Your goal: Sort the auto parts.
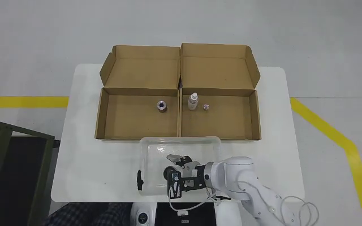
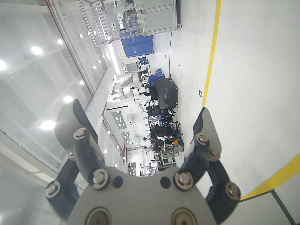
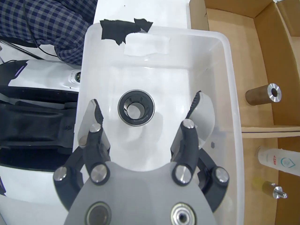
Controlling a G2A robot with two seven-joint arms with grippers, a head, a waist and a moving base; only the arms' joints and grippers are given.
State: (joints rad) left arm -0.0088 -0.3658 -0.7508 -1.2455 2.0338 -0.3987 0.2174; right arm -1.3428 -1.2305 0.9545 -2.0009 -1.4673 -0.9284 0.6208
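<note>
One counter (image 1: 85,169) carries two open cardboard cartons, a left box (image 1: 124,118) and a right box (image 1: 232,120), plus one clear bin (image 1: 169,140). There are four parts in all: one metal cylinder (image 1: 162,105), one white bottle (image 1: 193,100), one small metal stud (image 1: 206,105) and one black ring (image 3: 136,107).

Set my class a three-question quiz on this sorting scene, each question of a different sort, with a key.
1. True or false: the right gripper is shut on the black ring.
2. Fill the gap: the metal cylinder lies ____ in its cardboard box.
3. The black ring lies in: A that cardboard box; B the clear bin; C the gripper's grasp.

Key: 1 false, the gripper is open and the ring is not gripped. 2 alone. 3 B.
</note>
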